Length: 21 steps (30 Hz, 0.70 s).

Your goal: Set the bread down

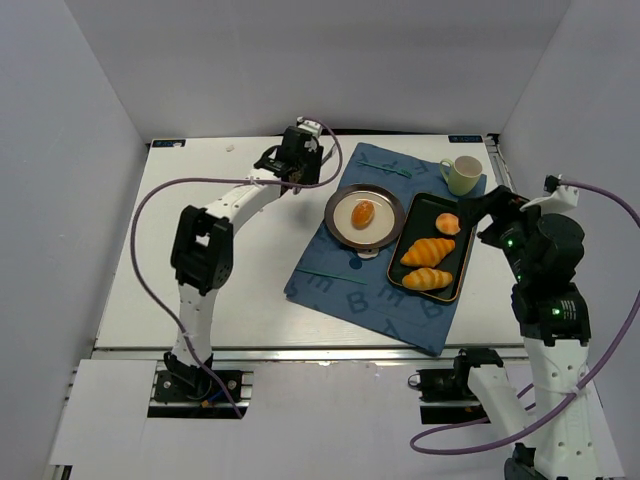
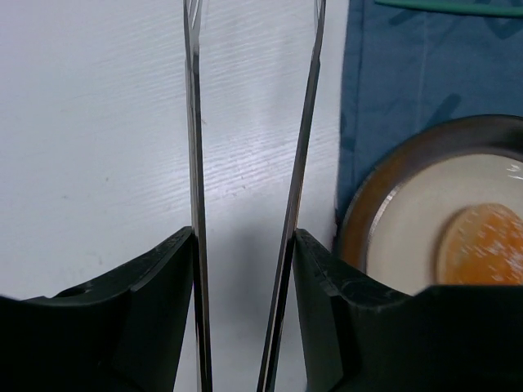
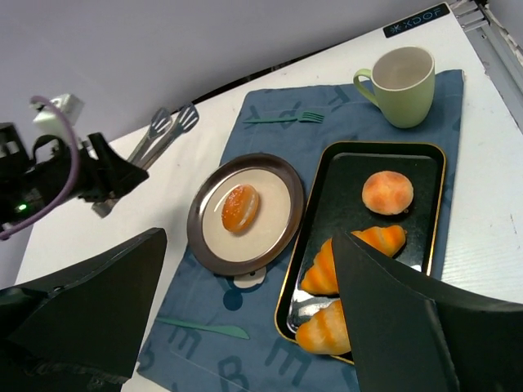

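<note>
The bread [image 1: 363, 213] lies at the centre of the plate [image 1: 343, 228] on the blue mat [image 1: 350, 300]. At the plate's 3 o'clock a black tray [image 1: 425, 213] carries two croissants [image 1: 427, 251] and a bun [image 1: 449, 223]; a mug [image 1: 461, 174] stands at 1 o'clock.

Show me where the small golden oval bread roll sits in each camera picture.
Top external: small golden oval bread roll, centre, on the round brown-rimmed plate.
Left wrist: roll at lower right edge, partly hidden.
Right wrist: roll left of centre.
Shared landmark: that plate.

Two croissants [image 1: 428, 251] and a bun [image 1: 448, 223] lie in the black tray [image 1: 427, 212].
</note>
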Each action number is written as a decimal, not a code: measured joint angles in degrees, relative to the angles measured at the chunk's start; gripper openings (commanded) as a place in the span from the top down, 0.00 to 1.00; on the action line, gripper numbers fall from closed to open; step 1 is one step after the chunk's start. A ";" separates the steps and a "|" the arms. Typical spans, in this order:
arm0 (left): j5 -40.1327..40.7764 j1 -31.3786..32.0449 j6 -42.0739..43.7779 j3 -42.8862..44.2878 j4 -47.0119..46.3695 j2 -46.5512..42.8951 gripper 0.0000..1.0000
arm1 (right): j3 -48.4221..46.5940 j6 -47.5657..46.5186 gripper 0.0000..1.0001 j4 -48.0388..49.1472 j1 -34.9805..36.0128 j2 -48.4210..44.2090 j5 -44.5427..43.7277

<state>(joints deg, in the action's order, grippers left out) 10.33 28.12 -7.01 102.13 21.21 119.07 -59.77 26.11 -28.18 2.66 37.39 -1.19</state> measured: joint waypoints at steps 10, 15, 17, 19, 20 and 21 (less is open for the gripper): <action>-4.63 -4.09 1.88 3.15 -3.10 13.68 0.41 | 4.37 -1.79 0.12 5.31 0.00 2.40 1.62; -6.88 -4.02 3.06 4.22 -4.07 16.09 0.31 | 6.54 -2.19 0.12 6.49 0.00 3.26 2.21; -7.48 -4.00 3.50 5.99 -4.33 17.29 0.22 | 7.08 -2.25 0.12 7.10 0.00 3.89 2.64; -7.89 -4.00 3.63 8.00 -5.01 18.67 0.17 | 7.17 -2.29 0.11 7.28 0.00 4.37 2.86; -7.96 -3.96 3.61 8.52 -5.40 19.23 0.14 | 7.17 -2.32 0.12 7.45 0.00 4.50 2.89; -7.98 -3.93 3.69 8.55 -5.62 19.39 0.12 | 7.17 -2.34 0.11 7.54 0.00 4.52 2.91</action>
<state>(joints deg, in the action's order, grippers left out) 2.35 24.18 -3.31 110.67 15.59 138.45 -52.60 23.77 -20.64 2.66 41.91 1.72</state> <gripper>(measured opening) 0.849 0.886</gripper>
